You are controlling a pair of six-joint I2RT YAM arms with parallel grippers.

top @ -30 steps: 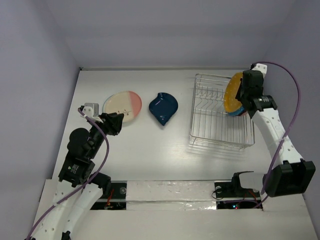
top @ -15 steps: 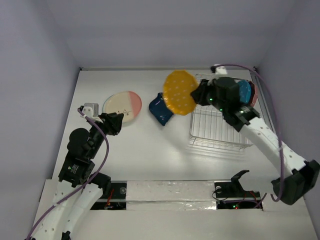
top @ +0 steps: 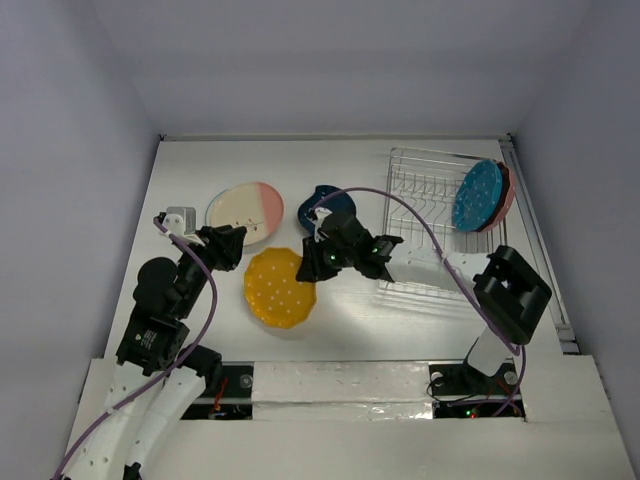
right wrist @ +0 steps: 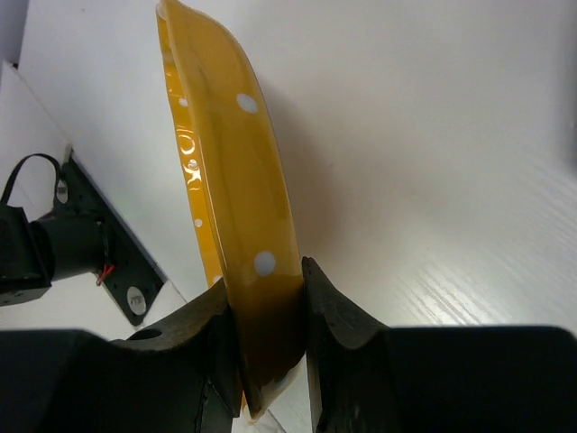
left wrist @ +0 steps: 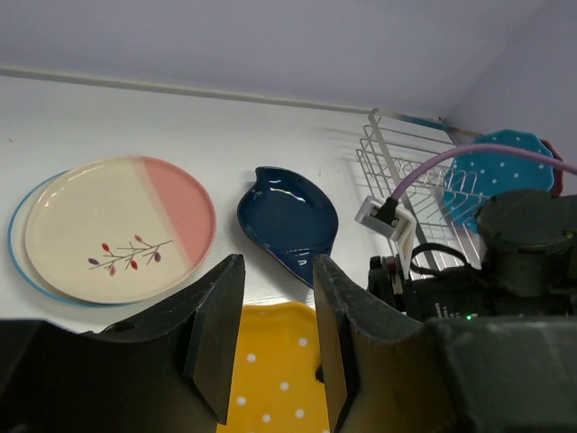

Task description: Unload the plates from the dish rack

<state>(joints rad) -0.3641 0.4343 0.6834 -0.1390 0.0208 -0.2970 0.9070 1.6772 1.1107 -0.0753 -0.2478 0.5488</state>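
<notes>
From above, the right gripper (top: 306, 266) reaches out across the middle of the white table (top: 190, 170), its jaws closed on the right rim of the yellow dotted plate (top: 277, 289), which sits low over the table in front of the other unloaded dishes. Behind it lie the cream-and-pink plate (top: 246, 213) and the navy teardrop dish (top: 322, 194), the latter partly covered by the right arm. The dish rack (top: 420, 190) stands at the right rear, with the teal dotted plate (top: 476, 195) upright at its far right end and a pink plate (top: 508, 190) just behind that. The left gripper (top: 230, 246) hangs beside the cream-and-pink plate. In the left wrist view its fingers (left wrist: 215, 343) stand apart with nothing between them. Beyond them the cream-and-pink plate (left wrist: 117, 225) rests on a blue-rimmed plate (left wrist: 13, 245), the navy teardrop dish (left wrist: 288, 221) lies to the right, and the yellow dotted plate (left wrist: 270, 370) shows below the gap. In the right wrist view the two fingers (right wrist: 338, 320) pinch the yellow plate's rim (right wrist: 225, 162), the plate edge-on and tilted. Whether its far edge touches the table cannot be told.
</notes>
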